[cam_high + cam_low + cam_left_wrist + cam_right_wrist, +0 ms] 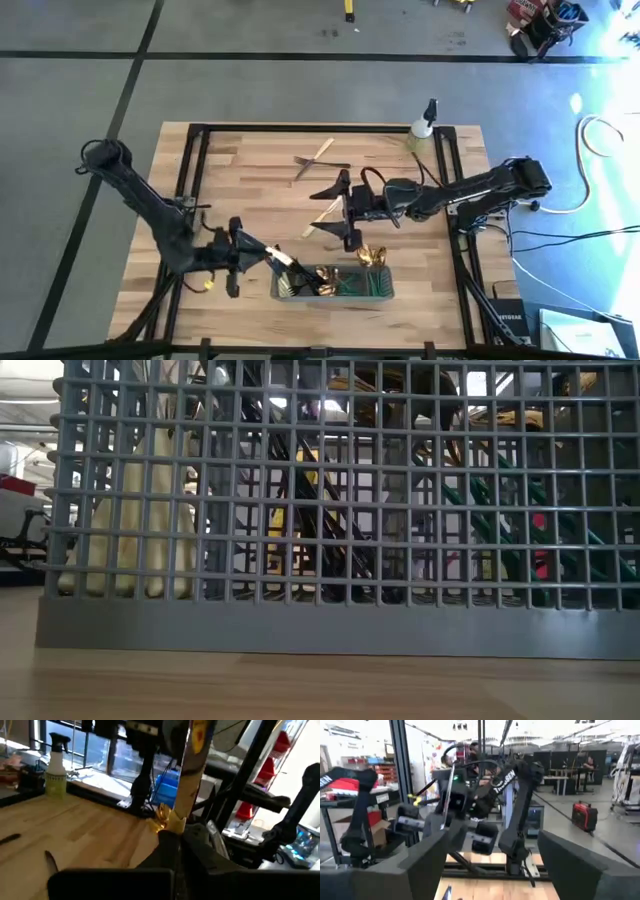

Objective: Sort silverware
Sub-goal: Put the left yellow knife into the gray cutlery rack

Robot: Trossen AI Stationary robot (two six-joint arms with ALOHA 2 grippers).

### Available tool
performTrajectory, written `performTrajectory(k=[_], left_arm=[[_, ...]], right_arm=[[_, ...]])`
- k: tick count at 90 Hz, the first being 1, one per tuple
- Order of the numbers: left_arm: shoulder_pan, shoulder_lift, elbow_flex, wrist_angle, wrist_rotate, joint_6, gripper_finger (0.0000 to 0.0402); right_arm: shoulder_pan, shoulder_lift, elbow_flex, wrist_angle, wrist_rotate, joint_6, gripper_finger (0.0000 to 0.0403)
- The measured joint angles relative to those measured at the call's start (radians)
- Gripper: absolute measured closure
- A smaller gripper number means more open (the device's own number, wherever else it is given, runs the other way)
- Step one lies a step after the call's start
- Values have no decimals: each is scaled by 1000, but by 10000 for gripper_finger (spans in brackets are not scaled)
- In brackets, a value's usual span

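Observation:
The grey wire-mesh caddy point(332, 284) stands near the table's front edge and fills the low view, with cream-handled point(130, 510), dark and green-handled point(520, 510) silverware standing in it. My left gripper point(266, 256) is just left of the caddy, shut on a slim piece of silverware point(190, 775). My right gripper point(343, 211) hovers open at mid-table, behind the caddy. A cream-handled piece point(319, 218) lies on the wood by its fingertips. Two more pieces point(320, 160) lie crossed farther back. My left gripper pinches one end of the slim piece point(176, 827) between its two fingers. The fingers come from the table's left, across the piece. The piece stands up from the fingertips, clear of the table, with its free end point(303, 275) over the caddy's left end.
A small spray bottle point(425, 123) stands at the table's far right corner. Gold spoon bowls point(372, 257) stick up from the caddy's right part. Black frame rails point(195, 190) run along the table's left and right sides. Bare wood lies at far left.

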Motion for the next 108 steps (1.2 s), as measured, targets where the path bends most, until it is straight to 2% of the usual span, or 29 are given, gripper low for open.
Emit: performTrajectory(k=[8, 20, 44, 61, 72, 95, 108], left_arm=[[-8, 40, 0, -34, 5, -85, 398], [-23, 53, -1, -24, -16, -108, 399], [-27, 36, -1, -23, -38, -62, 400], [-89, -22, -1, -26, -42, -14, 401], [-143, -69, -1, -27, -126, 41, 401], [-156, -84, -1, -105, -162, 47, 401], [-148, -83, -1, -162, -151, 8, 401]], right_arm=[[0, -14, 0, -15, 1, 3, 114], [0, -15, 0, -24, 2, 9, 114], [0, -15, 0, -40, 4, 21, 114], [0, -15, 0, -40, 4, 28, 114], [0, -14, 0, -48, 4, 34, 114], [-1, -21, -1, -224, -8, 75, 114], [-1, -22, 0, -246, -103, 109, 114]])
